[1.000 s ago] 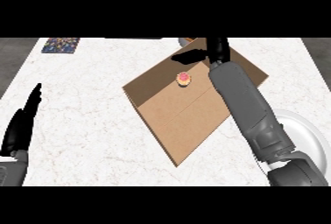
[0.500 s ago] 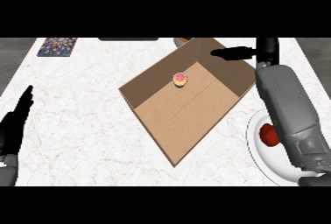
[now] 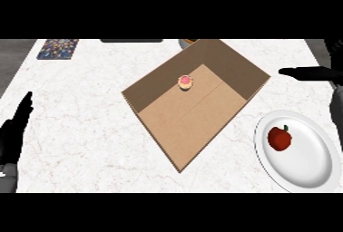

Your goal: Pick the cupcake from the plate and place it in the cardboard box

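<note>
Marble counter (image 3: 87, 136), cupcake (image 3: 185, 82) in cardboard box (image 3: 194, 122), right hand (image 3: 311, 72) beyond its edge

Black left hand (image 3: 11, 135), black right hand (image 3: 313, 73)

Kitchen, by the look of it. A white marble-veined bench (image 3: 87, 136) ran the full width of the view. On it sat a round white plate (image 3: 308, 158) carrying a red apple (image 3: 280, 138), and an open brown cardboard box (image 3: 194, 118) with a small pink-frosted cupcake (image 3: 185, 82) inside. A dark patterned mat (image 3: 58, 48) lay at the far left corner.
</note>
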Controlling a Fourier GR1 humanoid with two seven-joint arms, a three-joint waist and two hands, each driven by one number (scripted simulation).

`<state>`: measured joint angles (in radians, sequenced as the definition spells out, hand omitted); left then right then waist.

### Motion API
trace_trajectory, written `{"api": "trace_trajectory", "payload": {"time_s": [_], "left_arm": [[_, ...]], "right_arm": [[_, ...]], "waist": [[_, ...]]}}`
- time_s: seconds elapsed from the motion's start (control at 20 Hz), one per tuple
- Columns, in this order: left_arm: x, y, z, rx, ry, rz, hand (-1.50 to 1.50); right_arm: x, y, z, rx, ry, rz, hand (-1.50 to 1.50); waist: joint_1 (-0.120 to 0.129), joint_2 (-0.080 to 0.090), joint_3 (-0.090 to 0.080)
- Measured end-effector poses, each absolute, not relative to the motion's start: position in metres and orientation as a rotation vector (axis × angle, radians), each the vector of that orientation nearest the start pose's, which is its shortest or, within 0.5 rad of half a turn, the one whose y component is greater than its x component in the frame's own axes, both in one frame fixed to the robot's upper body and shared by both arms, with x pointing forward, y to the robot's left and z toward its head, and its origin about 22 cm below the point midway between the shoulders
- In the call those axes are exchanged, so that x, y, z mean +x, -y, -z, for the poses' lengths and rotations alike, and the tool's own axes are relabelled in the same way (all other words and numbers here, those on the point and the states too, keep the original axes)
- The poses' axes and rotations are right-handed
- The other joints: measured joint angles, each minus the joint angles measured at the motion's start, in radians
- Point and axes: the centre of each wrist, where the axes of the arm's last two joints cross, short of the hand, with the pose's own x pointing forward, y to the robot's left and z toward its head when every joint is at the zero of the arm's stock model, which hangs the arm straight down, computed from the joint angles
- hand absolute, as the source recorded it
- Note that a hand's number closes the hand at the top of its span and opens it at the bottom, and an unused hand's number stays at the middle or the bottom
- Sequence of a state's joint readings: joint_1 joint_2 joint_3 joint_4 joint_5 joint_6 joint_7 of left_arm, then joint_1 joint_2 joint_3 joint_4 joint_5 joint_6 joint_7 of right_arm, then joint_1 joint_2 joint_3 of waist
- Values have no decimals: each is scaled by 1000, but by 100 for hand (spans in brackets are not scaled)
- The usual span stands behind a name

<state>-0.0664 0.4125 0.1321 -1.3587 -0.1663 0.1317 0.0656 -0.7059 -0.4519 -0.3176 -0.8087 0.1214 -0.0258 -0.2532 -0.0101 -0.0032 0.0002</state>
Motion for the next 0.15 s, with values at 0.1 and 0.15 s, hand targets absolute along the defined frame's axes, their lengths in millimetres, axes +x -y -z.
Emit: {"api": "trace_trajectory", "payload": {"time_s": [0.1,0.15], "left_arm": [[260,-361,-20,656,1363,201,0],[257,-361,-16,654,1362,199,0]], "right_arm": [[379,391,-99,-503,1768,-152,-150],[372,401,-95,-502,1760,-168,-150]], "waist": [[0,1,0],[2,1,0]]}}
